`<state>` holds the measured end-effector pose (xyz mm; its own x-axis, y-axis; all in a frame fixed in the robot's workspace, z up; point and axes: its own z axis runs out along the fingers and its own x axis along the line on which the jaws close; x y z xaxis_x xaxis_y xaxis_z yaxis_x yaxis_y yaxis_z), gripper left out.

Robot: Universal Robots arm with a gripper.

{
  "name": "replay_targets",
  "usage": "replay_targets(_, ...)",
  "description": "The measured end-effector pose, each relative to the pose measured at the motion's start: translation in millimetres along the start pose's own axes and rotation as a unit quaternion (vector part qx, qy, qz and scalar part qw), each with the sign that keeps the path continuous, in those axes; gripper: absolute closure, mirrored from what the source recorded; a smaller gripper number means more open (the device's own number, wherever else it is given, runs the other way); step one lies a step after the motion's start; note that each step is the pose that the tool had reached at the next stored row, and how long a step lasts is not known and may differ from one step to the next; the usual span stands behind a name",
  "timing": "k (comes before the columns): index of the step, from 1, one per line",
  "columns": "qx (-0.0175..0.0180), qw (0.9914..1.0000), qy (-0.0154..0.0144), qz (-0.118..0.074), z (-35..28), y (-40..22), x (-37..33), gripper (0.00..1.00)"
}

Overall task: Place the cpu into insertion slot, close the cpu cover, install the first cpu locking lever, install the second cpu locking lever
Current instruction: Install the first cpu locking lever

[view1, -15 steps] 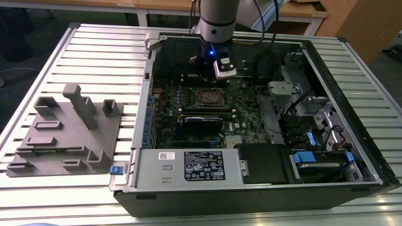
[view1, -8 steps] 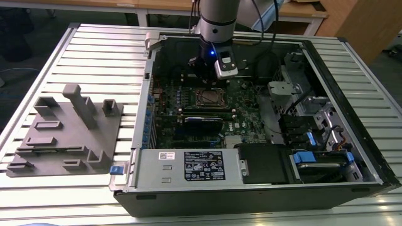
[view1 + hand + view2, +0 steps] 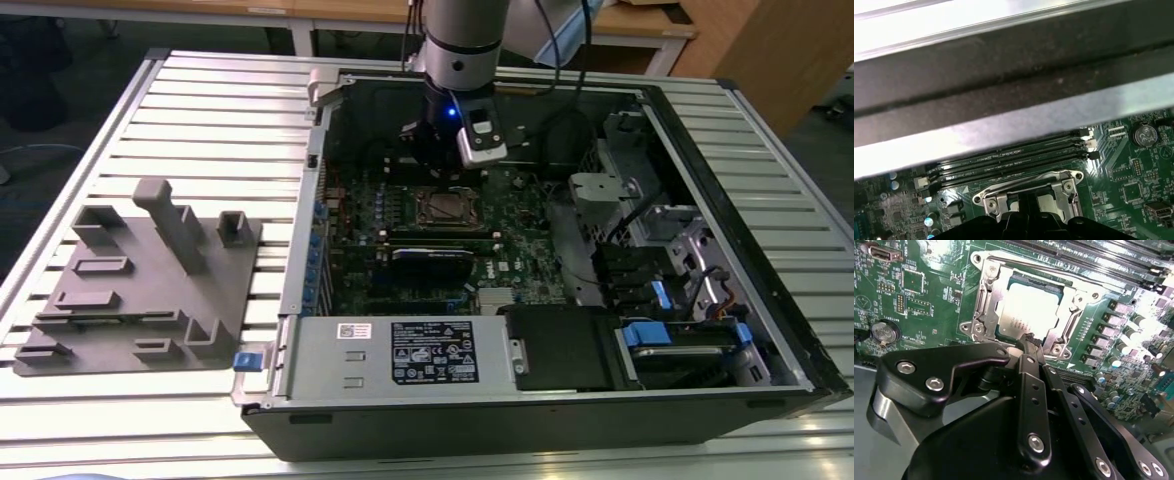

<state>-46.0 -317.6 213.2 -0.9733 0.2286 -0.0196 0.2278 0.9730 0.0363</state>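
Your gripper (image 3: pixel 1030 341) has its fingers pressed together just above the cpu cover (image 3: pixel 985 300), which lies closed over the cpu (image 3: pixel 1026 310)

No wording can be read with certainty anywhere in the pictures. In the exterior view, a black label (image 3: pixel 434 352) with white print and small symbols is carried on the grey power supply box (image 3: pixel 395 357) at the near edge of the computer case (image 3: pixel 747 250), and a small white sticker (image 3: pixel 351 330) is set just beside that label; the print on both is too fine to be made out. In the second wrist view, tiny white markings are seen on the green motherboard (image 3: pixel 919 305) near the coin cell (image 3: pixel 885 333), and remain illegible.
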Motion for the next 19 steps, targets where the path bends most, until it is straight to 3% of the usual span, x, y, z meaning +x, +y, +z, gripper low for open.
replay_targets(5, -0.0006, 0.99953, 0.0010, -0.031, 0.1, 0.0, 0.0, 0.89)
replay_targets(11, -0.0005, 0.99952, 0.0011, -0.031, -0.4, -0.1, 0.0, 0.89)
replay_targets(16, -0.0006, 0.99952, 0.0011, -0.031, -7.0, 0.2, -0.2, 0.89)
replay_targets(19, -0.0008, 0.99952, 0.0010, -0.031, -7.4, 0.2, -0.2, 0.89)
